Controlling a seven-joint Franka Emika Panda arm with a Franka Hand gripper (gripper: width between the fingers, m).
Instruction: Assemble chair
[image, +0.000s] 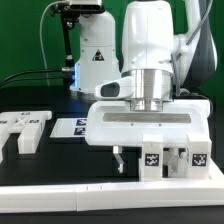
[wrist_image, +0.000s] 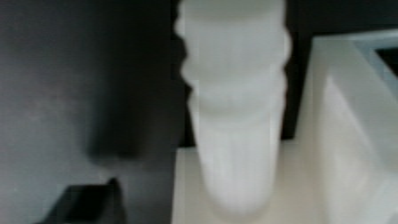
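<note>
Black table holds tagged white chair parts beneath the gripper. Only the wrist view shows 1 ribbed post between wide-open, empty jaws.

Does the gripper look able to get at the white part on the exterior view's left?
Probably yes: the part lies alone, nothing on it, and the gripper looks open, though it must first rise from among the front pieces.

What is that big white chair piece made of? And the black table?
The big white chair piece looks like hard plastic, maybe 3D-printed: matte, plain white, chunky edges. The ridged post looks alike, though blurry. The table seems covered in something dull and black, perhaps cloth; no shine shows.
</note>
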